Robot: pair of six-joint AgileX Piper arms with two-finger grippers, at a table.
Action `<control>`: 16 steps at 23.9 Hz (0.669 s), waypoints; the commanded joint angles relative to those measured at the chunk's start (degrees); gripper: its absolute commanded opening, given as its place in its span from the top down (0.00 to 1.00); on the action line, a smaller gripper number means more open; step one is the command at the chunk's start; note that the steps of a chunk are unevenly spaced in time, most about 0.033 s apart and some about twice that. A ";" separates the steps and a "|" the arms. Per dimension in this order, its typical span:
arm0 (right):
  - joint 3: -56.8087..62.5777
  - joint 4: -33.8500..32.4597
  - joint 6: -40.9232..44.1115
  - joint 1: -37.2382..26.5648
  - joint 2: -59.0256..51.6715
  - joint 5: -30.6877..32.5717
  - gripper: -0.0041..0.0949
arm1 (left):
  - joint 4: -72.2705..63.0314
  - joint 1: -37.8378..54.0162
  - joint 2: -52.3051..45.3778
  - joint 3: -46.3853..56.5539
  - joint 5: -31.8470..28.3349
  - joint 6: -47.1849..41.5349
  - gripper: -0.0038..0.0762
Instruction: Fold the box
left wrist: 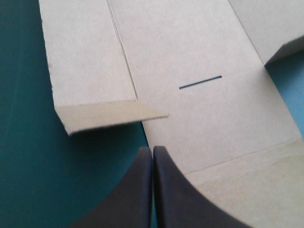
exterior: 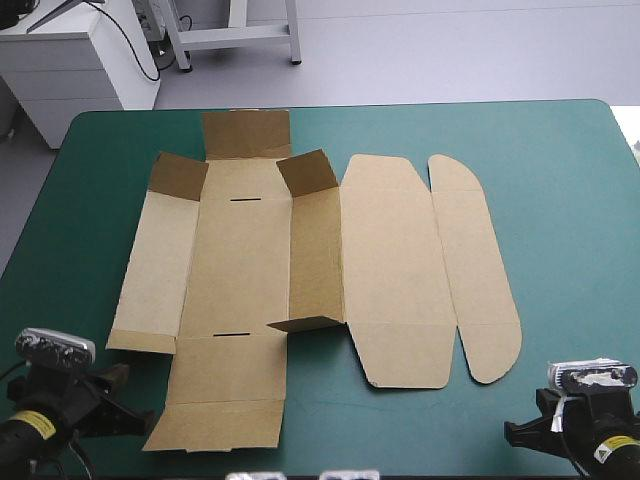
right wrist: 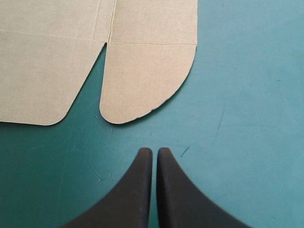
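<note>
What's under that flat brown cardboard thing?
The box lies on the teal-green cover, which shows all around it. Anything directly beneath the board is hidden.

- the box (exterior: 250, 250) is a cut sheet of brown board, mostly unfolded, lying mid-surface on the teal-green cover (exterior: 560, 200).
- its base panel lies flat and has two thin dark slits, one toward each end.
- the wall to the right of the base stands raised; the far flap and both far corner flaps tilt up.
- the lid panel (exterior: 395, 270) and the rounded flap (exterior: 475, 270) lie flat at the right.
</note>
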 commanded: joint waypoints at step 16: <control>-1.42 0.28 -0.41 0.08 0.55 -3.04 0.94 | -2.14 4.19 42.12 -25.09 -10.27 0.58 0.96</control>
